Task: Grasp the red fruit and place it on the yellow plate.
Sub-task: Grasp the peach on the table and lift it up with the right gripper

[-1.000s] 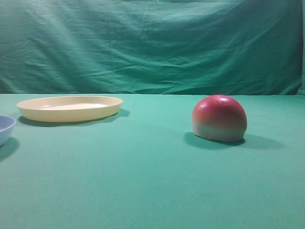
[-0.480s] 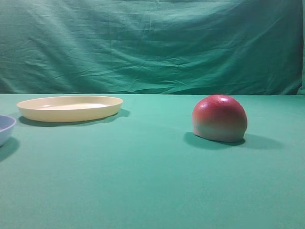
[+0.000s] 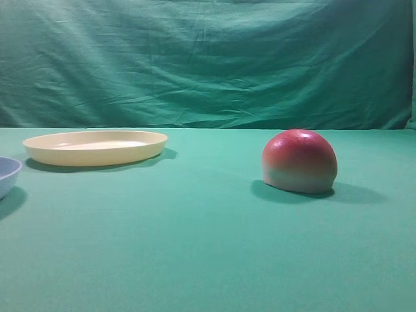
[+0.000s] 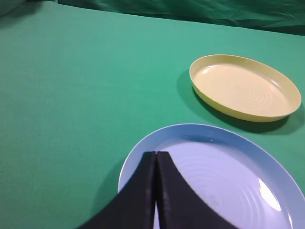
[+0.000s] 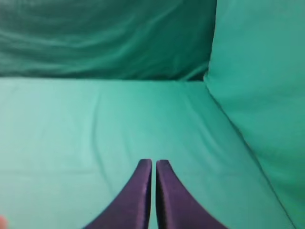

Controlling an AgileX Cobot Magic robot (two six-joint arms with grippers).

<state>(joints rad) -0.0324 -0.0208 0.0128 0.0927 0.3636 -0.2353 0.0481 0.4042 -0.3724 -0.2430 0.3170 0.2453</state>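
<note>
The red fruit (image 3: 299, 160), a dome red on top and pale at its base, rests on the green cloth at the right of the exterior view. The yellow plate (image 3: 95, 147) lies empty at the back left; the left wrist view shows the yellow plate (image 4: 245, 87) at upper right. My left gripper (image 4: 156, 153) is shut with nothing in it, hovering over a light blue dish. My right gripper (image 5: 153, 162) is shut and empty above bare cloth; a sliver of red shows at that view's bottom left corner. Neither gripper appears in the exterior view.
A light blue dish (image 4: 228, 143) sits in front of the yellow plate, its rim (image 3: 8, 170) at the exterior view's left edge. A green backdrop (image 3: 208, 62) hangs behind the table, and a cloth wall (image 5: 262, 71) rises on the right.
</note>
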